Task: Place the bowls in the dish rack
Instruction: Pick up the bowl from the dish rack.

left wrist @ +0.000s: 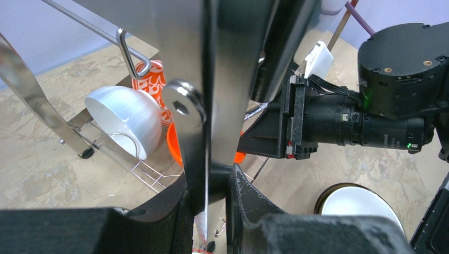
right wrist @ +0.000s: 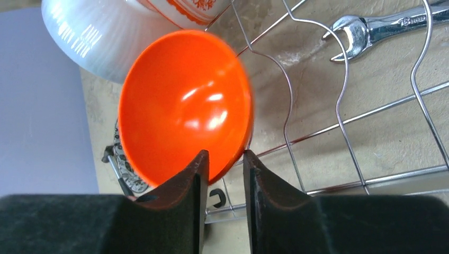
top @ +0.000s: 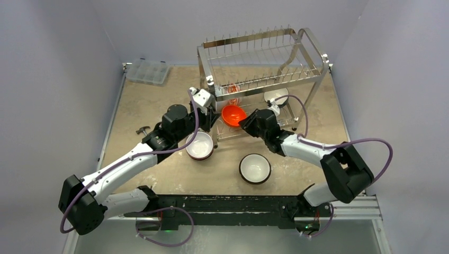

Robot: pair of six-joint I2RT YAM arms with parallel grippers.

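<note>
- Grip report, right side first: the fingers of my right gripper (right wrist: pixel 225 164) stand close together, one inside and one outside the rim of the glossy plain orange-red bowl (right wrist: pixel 182 100). I honestly can't tell if the pads are biting the wall or just bracketing it.
- That orange bowl is tipped up at the front of the lower tier of the big shiny two-tier wire dish rack (top: pixel 262 53), with its mouth facing my right wrist camera. Going for the rim makes sense to me, since it's the only thin edge on offer.
- My left gripper (left wrist: pixel 212 182) is clamped on the rack's flat metal upright (left wrist: pixel 185 121) at the front left corner. My guess at why: a wire rack on legs would skate around, so one arm pins it while the other seats a bowl.
- Already in the lower tier are a white ribbed bowl (left wrist: pixel 124 114) tipped on its side and, just behind it, a red-and-white patterned bowl (left wrist: pixel 153 84). On edge they probably take less room.
- Not loaded yet are two bowls with white insides and dark outsides, one (top: pixel 200 145) by my left arm and the other (top: pixel 254 168) nearer my bases. Both sit mouth up on the tan tabletop (top: pixel 159 100). I'd call the job about halfway.
- My worry is the slick bowl with only a rim pinch, because it could swivel between my fingers once it's lifted.
</note>
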